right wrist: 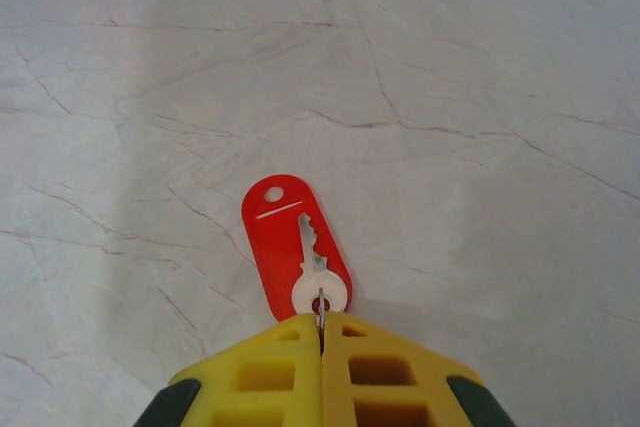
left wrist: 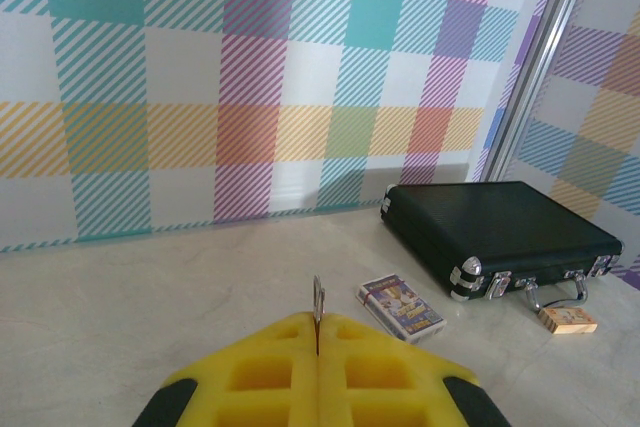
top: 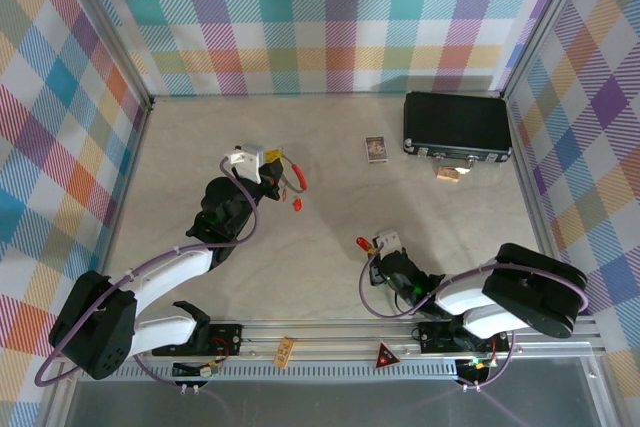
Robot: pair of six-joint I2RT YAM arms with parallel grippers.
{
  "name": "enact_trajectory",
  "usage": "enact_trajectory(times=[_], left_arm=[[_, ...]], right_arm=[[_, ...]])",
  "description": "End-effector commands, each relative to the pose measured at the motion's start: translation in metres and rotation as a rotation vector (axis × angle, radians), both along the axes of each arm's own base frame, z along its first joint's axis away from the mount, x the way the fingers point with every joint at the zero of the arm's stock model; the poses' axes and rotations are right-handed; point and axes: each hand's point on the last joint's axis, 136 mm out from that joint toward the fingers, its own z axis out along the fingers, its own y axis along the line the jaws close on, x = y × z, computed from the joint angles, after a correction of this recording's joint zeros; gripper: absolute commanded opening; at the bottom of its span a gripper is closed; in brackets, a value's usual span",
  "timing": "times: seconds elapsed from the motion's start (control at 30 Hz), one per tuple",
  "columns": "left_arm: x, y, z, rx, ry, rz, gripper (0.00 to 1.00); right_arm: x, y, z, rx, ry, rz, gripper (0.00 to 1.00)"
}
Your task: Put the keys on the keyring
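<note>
Plaid walls [top: 330, 17] are closing in a pale marbled table [top: 330, 137], and a black case [top: 457, 127] is lying flat at its far right corner. I am taking that case as my mark.

My left pincer [top: 270, 160] is sitting well to the left of the case and a little nearer to me, its yellow fingers [left wrist: 270, 367] pressed together on the keyring [top: 292, 182]. A thin metal sliver of the ring is sticking up between them. A red tag [top: 297, 204] is hanging from the near side of the ring.

My right pincer [top: 378, 244] is also closed. It is pinching the small wire loop at the head of a red key tag [right wrist: 297, 247], left of the case and well nearer to me than it. The tag's long axis is pointing straight out from my fingertips, leaning slightly left.

The keyring is held farther from the case than this tag, on the case's left. So I am judging that the right arm has to carry the tag across toward the left one.
</note>
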Motion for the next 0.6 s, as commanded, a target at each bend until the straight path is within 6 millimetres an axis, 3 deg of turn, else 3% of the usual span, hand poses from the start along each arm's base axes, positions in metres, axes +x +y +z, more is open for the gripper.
enact_trajectory(times=[0.0, 0.23, 0.57], left_arm=[[-0.004, 0.000, 0.020, -0.034, -0.051, -0.009, 0.00], [-0.003, 0.000, 0.022, -0.036, -0.056, -0.009, 0.00], [-0.009, 0.008, 0.036, -0.033, -0.089, 0.015, 0.00]], right_arm=[[0.000, 0.008, 0.011, -0.002, -0.008, 0.034, 0.00], [-0.005, -0.001, 0.042, -0.071, 0.018, 0.055, 0.00], [0.003, 0.011, 0.083, -0.120, 0.152, 0.102, 0.00]])
